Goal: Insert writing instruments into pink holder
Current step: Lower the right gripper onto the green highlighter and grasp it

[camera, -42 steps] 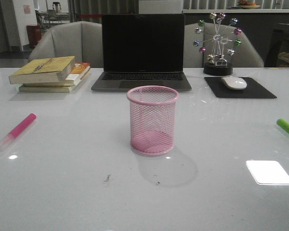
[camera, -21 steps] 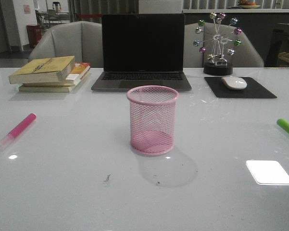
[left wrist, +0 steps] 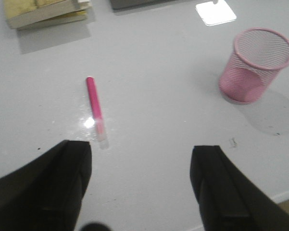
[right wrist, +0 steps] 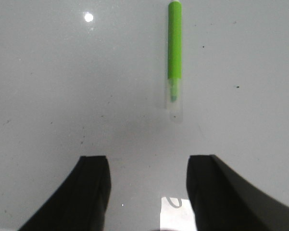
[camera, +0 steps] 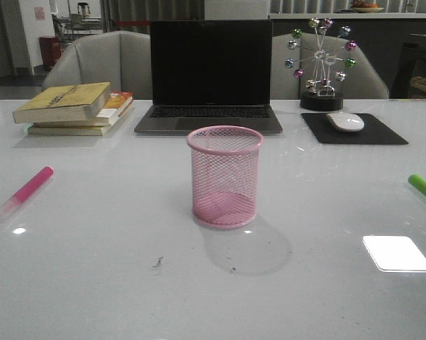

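On the white table [camera: 92,283], the empty holder [camera: 225,177] stands upright. Ahead of the spread right gripper [right wrist: 146,187], the green marker [right wrist: 174,57] lies pointing away; the pink marker [left wrist: 94,107] lies likewise before the spread left gripper [left wrist: 142,183].

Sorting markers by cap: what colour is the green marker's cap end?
Clear, whitish cap on the green marker; right wrist view shows it best.

A glossy white worktop [camera: 92,283] catching a bright square of reflected light [camera: 397,253] stands before two grey armchairs [camera: 99,64], with a dim room and a red bin [camera: 49,51] beyond.
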